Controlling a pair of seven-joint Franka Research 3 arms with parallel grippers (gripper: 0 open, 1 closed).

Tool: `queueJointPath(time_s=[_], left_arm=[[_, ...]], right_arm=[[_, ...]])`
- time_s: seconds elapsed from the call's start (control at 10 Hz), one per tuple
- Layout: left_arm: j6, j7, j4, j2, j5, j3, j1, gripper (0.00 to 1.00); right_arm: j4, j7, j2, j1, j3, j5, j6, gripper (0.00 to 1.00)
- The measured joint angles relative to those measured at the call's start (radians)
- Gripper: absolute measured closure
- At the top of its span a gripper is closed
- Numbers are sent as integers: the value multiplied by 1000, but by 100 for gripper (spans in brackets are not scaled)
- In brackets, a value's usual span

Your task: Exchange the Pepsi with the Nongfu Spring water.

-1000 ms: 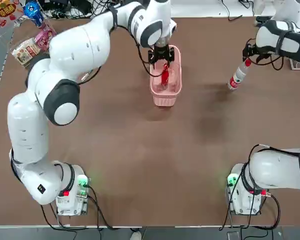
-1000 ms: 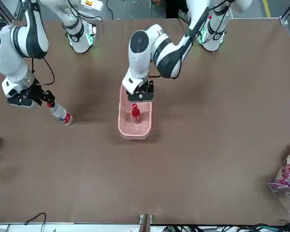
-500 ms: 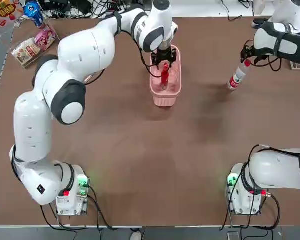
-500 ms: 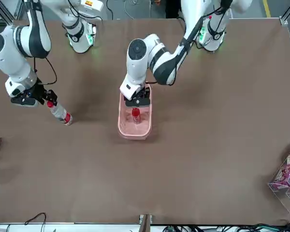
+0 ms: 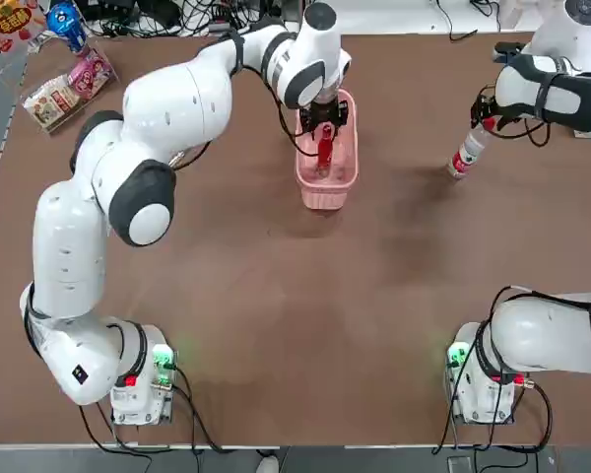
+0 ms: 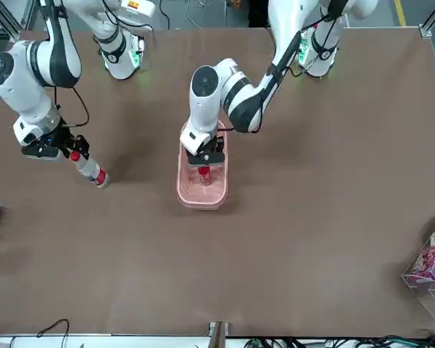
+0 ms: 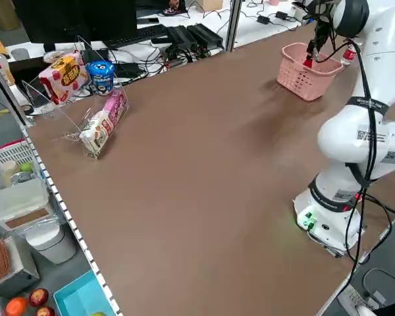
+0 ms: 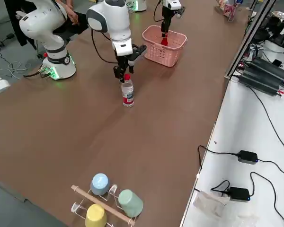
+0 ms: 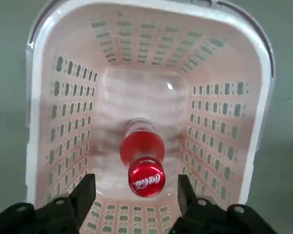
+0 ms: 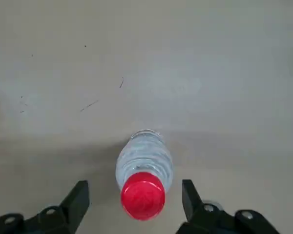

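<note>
My left pincer [image 6: 203, 158] is lowered into the pink basket [image 5: 341, 177] at the far middle of the table [image 5: 276, 296], pointing down. Its fingers [image 9: 85, 192] stand apart on either side of the red cap of the Coca-Cola [image 9: 145, 176], a gap on each side, not touching. The Coca-Cola stands upright on the basket floor, near the wall closest to my pincer.

My right pincer [image 10: 136, 200] hangs over the Nongfu Spring water [image 5: 466, 155] at the far right of the table, well apart from the basket. Fingers spread wide, one on each side of its red cap, nothing gripped. The bottle stands upright on bare table, clear body, red-and-white label band.

Far left corner of the table: snack packets [image 5: 64, 91] in a clear holder. From the right side view, a rack with coloured cups [image 8: 106, 196] sits at the near table edge.
</note>
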Motion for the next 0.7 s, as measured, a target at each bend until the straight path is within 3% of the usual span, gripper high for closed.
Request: queueJointPath(time_s=[0.2,0.3,0.4,0.7], left_arm=[[1,-1,1,1,0,1,-4,29],[2,-1,1,1,0,3,-4,37],[2,-1,1,1,0,4,-4,39],[3,-1,1,6,0,6,-4,39]], right_arm=[[-2,-8,0,0,0,0,1,22],[-2,-16,0,0,-1,0,1,29],[-3,-19,0,0,-2,0,1,47],[-3,-20,0,0,-2,0,1,60]])
